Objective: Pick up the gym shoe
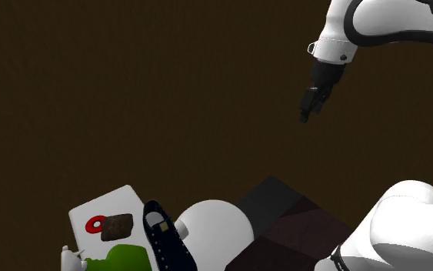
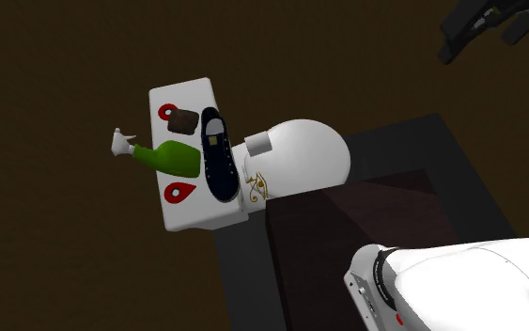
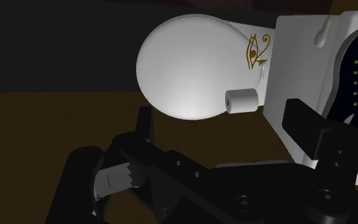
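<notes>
shoulder view: you've got the gripper [image 1: 307, 112] up in the air, well apart from the white dome [image 1: 216, 223]. you can't tell the fingers' state from this angle. the dark gym shoe [image 1: 164, 242] lies just beside the dome, on a white board [image 1: 91, 209]. a green bottle [image 1: 126, 258] sits on the shoe's far side from the dome. a brown block [image 1: 118, 225] and a red ring [image 1: 94, 223] are on the board, also beyond the shoe from the dome. the dark stand [image 1: 284, 223] is just beside the dome.

second exterior view: the gripper [image 2: 478, 45] is well apart from the dome [image 2: 304, 155], and its two fingers stand apart with nothing between them. the shoe [image 2: 217, 155] lies flat along the board [image 2: 192, 216], between the dome and the bottle [image 2: 170, 157].

wrist view: you see the fingers [image 3: 301, 118] spread, clasping nothing. the dome [image 3: 190, 70] is ahead of them, with a gold eye mark [image 3: 255, 52] and a small white cylinder [image 3: 241, 100] on it. the shoe [image 3: 357, 73] is just to the right of the dome.
</notes>
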### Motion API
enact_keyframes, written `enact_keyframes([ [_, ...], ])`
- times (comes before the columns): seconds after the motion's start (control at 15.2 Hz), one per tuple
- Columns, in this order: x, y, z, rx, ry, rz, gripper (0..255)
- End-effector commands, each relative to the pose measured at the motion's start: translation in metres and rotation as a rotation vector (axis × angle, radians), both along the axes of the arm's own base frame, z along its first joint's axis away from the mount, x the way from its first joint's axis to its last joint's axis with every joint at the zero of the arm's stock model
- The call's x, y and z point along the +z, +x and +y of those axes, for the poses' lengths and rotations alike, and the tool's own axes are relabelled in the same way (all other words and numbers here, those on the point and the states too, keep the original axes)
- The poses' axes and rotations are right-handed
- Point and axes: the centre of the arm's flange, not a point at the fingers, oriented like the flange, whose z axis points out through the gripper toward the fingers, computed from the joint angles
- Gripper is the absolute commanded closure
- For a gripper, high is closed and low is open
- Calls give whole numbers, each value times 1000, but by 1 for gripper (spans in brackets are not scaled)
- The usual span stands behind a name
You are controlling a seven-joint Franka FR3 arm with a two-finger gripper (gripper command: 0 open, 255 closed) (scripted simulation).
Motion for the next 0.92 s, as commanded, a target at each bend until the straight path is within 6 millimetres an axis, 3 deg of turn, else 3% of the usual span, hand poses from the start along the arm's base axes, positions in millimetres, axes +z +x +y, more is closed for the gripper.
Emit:
enact_keyframes([
  [0.0, 0, 0, 0, 0, 0, 0, 0],
  [0.86, -102, 46, 123, -28, 42, 4, 0],
])
